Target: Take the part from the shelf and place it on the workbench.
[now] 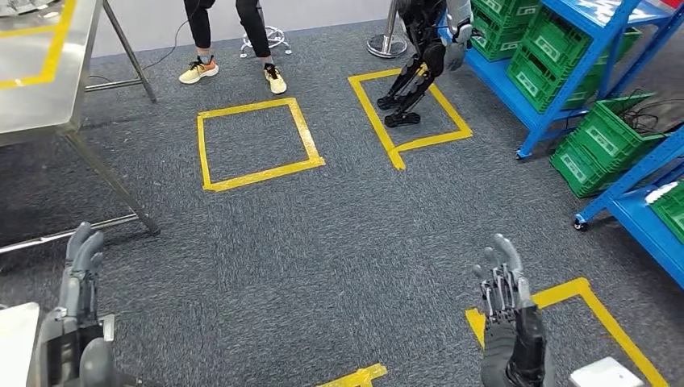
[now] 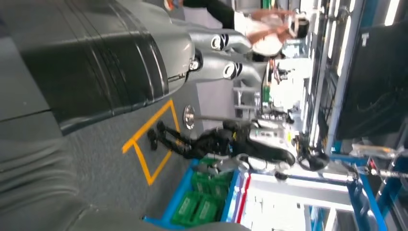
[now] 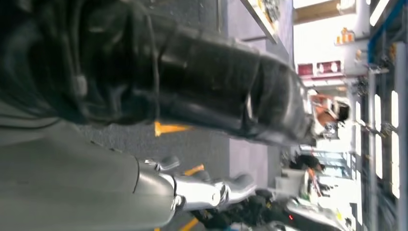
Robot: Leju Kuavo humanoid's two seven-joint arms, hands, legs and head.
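Note:
My left hand [image 1: 79, 278] hangs low at the left over the grey carpet, fingers stretched out and holding nothing. My right hand [image 1: 503, 282] is low at the right, fingers likewise extended and empty. The blue shelf [image 1: 516, 90] stands at the far right, loaded with green crates [image 1: 556, 56]; I cannot make out a part in them. The steel workbench [image 1: 40, 89] stands at the far left, well beyond my left hand. In the left wrist view the left hand [image 2: 96, 53] looms large, with the green crates [image 2: 202, 204] behind it. In the right wrist view the right hand [image 3: 202, 86] holds nothing.
Another humanoid robot [image 1: 419, 56] stands in a yellow tape square by the shelf. A person [image 1: 234, 48] in yellow shoes stands at the back. A second blue rack [image 1: 645, 218] and a green crate on the floor [image 1: 605, 145] are at the right. Yellow tape squares [image 1: 254, 141] mark the carpet.

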